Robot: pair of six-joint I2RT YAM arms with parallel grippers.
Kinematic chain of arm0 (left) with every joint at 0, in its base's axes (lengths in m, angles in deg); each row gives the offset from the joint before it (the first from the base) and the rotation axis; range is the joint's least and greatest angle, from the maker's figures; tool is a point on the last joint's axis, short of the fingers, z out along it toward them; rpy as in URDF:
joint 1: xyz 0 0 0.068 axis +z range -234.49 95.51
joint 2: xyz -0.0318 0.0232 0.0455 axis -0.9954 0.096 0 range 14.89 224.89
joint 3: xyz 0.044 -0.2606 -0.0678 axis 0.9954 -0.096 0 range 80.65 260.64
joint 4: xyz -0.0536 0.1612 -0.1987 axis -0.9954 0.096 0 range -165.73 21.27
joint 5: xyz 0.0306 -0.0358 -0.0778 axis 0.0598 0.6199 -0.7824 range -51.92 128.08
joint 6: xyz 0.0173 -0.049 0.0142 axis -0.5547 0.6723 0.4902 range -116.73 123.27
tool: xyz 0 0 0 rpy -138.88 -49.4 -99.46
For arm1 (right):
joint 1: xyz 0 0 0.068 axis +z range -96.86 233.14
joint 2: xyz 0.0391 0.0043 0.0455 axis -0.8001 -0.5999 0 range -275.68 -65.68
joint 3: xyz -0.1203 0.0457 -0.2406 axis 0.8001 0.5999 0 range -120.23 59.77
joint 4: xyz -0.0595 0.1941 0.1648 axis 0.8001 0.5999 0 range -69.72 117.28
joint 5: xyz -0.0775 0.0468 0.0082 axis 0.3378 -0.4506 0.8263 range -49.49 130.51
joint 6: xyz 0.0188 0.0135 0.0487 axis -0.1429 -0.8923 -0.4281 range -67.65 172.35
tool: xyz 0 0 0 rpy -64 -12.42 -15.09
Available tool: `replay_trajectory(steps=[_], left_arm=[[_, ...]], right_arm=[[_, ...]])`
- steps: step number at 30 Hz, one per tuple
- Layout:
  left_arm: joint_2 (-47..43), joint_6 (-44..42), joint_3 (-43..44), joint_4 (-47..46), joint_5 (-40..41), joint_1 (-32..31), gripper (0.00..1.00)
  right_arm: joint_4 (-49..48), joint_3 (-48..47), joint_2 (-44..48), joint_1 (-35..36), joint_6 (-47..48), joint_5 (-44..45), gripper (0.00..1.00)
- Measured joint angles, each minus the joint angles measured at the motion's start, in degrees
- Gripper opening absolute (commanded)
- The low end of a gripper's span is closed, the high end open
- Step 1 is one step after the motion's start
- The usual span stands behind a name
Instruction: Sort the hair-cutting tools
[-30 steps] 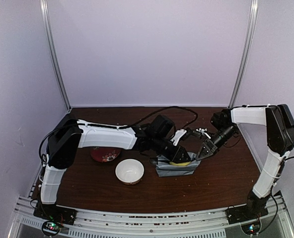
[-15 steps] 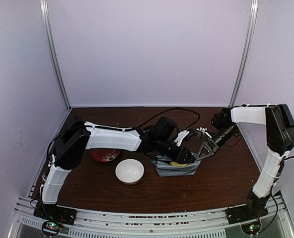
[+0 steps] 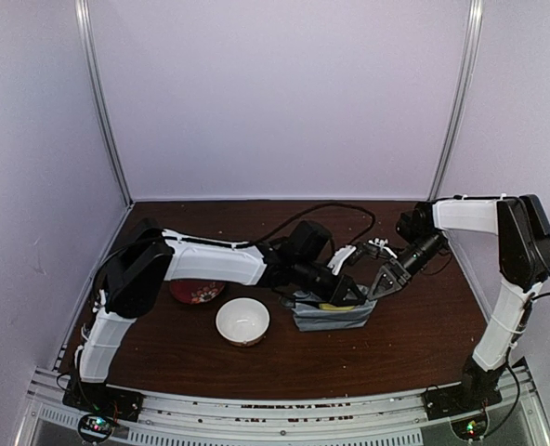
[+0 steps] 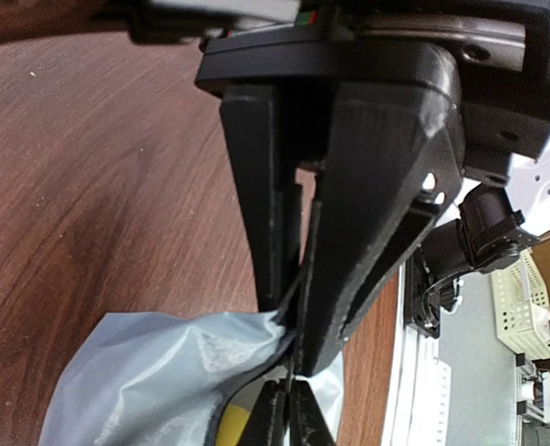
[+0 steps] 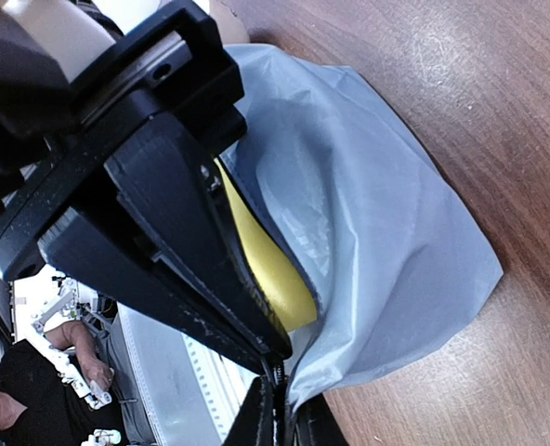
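A grey bag [image 3: 326, 319] lies near the middle of the brown table [image 3: 405, 346], its mouth open upward and something yellow [image 3: 336, 306] showing inside. The left arm [image 3: 210, 263] stretches low across the table from the left edge, and the left gripper [image 3: 353, 295] sits at the bag's far rim. The right arm [image 3: 512, 279] bends in from the right edge, and the right gripper [image 3: 377, 287] meets the bag's far right corner, just beside the left one. A white bowl [image 3: 242, 321] stands left of the bag, towards the near edge. A red patterned plate [image 3: 197, 294] lies beyond the bowl, half hidden under the left arm. A black cable [image 3: 321, 204] loops near the far edge.
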Motion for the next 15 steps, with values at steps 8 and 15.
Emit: replay_trajectory(steps=[8, 15], left_arm=[[-0.8, -0.2, -3.5, -4.2, -0.9, 0.6, 0.0], [-2.2, -1.6, -4.2, -3.1, -0.4, 1.3, 0.0]], right_arm=[[0.3, -0.5, 0.0, -0.7, 0.0, -0.5, 0.2], [0.3, -0.7, 0.0, -2.2, -0.2, -1.1, 0.0]])
